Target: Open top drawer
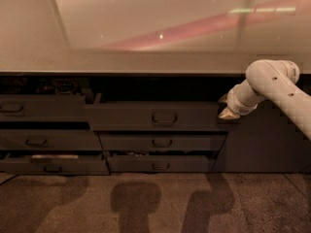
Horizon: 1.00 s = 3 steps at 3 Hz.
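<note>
Top drawer: the wide dark front (126,118) in the middle column, just under the counter (146,62) — it stands forward of the fronts below, with a dark gap above it.
Handle: a small rounded pull (164,118) at the centre of that front, with nothing on it.
Gripper: at the drawer's right end (226,108), its pale tips at the front's right edge — open or closed cannot be told.
Arm: white (272,81), reaching in from the right.
Left drawers: the upper one (39,108) is partly out, with dark clutter inside.
Floor: speckled (272,203), with shadows on it.
</note>
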Each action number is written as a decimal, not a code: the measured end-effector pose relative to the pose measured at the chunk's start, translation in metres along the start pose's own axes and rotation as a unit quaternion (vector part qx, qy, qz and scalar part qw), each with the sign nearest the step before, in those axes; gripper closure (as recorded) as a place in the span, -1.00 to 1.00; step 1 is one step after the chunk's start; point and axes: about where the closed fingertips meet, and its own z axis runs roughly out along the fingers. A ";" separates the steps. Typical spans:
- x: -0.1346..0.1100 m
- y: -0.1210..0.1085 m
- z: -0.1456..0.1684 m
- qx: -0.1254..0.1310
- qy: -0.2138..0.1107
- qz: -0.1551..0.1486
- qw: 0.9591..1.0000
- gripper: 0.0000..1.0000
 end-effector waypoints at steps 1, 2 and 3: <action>-0.001 0.013 0.003 -0.003 0.001 -0.009 1.000 1.00; -0.001 0.014 0.001 -0.003 0.000 -0.010 1.000 1.00; 0.001 0.027 0.003 -0.004 0.000 -0.014 1.000 1.00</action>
